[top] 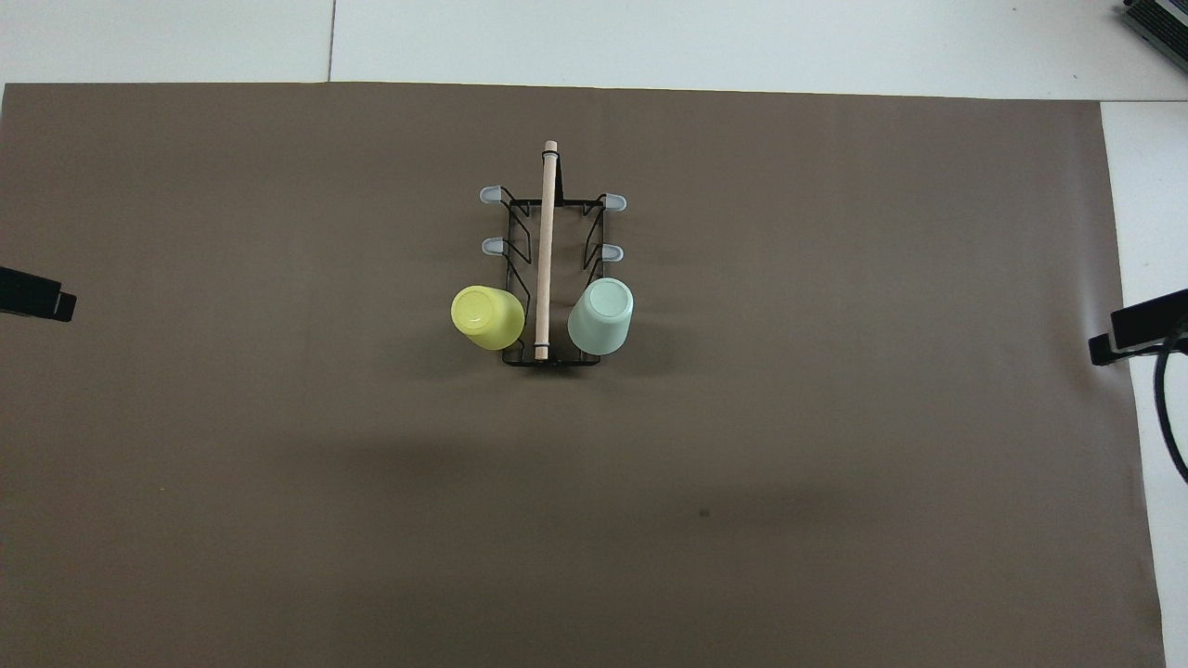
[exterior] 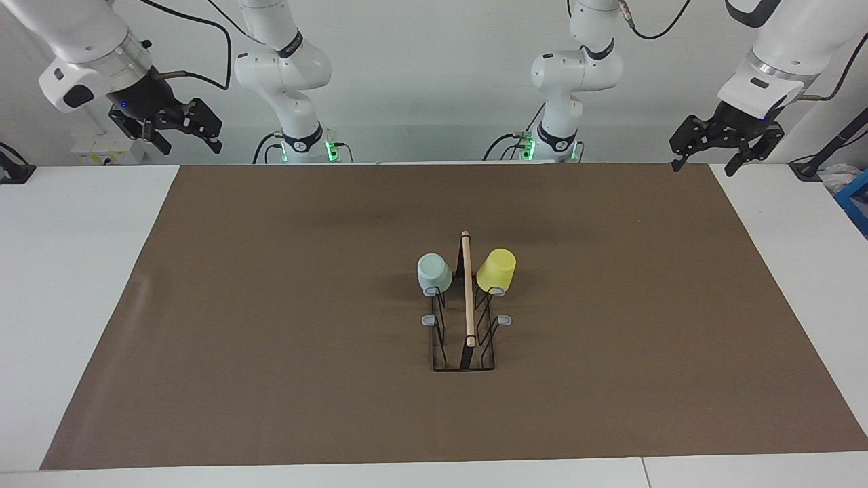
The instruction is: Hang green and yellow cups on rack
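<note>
While both cups (exterior: 435, 272) hang on rack (exterior: 467, 318) — grippers open, raised

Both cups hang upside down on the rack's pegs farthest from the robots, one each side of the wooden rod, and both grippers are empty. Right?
Not quite. The green cup and yellow cup sit on the pegs of the rack nearest the robots, as the overhead view shows; the four pegs farther out are bare. The rest holds: one each side of the wooden rod, with the left gripper and right gripper empty.

cups (exterior: 435, 273): 2 | rack (exterior: 468, 298): 1 | pegs: four bare, likely six | arms: 2
</note>
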`<state>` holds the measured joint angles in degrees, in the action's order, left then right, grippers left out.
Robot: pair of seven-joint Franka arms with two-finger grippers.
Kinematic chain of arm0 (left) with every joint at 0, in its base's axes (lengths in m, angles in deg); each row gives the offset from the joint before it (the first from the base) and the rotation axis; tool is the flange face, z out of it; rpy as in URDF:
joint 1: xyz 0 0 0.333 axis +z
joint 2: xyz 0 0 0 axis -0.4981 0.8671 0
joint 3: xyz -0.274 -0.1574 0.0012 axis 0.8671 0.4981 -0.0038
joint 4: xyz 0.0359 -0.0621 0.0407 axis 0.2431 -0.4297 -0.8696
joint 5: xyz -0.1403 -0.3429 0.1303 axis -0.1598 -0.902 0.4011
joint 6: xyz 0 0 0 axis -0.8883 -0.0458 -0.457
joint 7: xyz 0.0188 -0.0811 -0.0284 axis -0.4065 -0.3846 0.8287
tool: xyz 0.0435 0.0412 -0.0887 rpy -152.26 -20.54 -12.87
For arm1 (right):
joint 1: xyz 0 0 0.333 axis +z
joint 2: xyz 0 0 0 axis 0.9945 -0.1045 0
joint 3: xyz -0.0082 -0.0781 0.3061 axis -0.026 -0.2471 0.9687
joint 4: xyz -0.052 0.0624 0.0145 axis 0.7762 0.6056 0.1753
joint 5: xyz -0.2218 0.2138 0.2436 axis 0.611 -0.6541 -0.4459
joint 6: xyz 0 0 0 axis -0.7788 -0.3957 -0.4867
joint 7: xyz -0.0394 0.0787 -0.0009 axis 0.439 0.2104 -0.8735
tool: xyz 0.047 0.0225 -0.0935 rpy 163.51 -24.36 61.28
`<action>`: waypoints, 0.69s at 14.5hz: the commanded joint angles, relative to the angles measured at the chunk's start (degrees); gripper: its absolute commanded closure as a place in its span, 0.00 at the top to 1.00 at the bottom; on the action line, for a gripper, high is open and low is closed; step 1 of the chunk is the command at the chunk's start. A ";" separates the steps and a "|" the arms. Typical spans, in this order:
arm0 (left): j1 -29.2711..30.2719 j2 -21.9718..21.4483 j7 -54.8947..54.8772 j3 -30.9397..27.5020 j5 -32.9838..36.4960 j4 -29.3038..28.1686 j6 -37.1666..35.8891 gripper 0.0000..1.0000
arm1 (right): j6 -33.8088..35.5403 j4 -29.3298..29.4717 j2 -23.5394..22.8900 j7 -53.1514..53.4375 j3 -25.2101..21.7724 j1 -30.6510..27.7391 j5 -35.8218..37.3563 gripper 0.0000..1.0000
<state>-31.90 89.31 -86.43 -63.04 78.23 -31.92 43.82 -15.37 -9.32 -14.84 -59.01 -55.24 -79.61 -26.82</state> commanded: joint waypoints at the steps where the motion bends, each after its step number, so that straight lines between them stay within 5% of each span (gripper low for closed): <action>1: -0.61 -1.37 0.47 -0.54 -0.71 -1.56 -0.21 1.00 | -0.14 -1.94 0.19 -1.20 0.26 0.35 1.48 1.00; 10: -0.61 -1.37 0.47 -0.54 -0.71 -1.47 -0.21 1.00 | -3.04 -3.00 0.02 -1.20 0.35 0.35 2.36 1.00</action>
<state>-31.90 89.31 -86.43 -63.04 78.23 -31.92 43.82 -17.16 -11.41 -15.24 -59.01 -55.23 -79.19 -26.35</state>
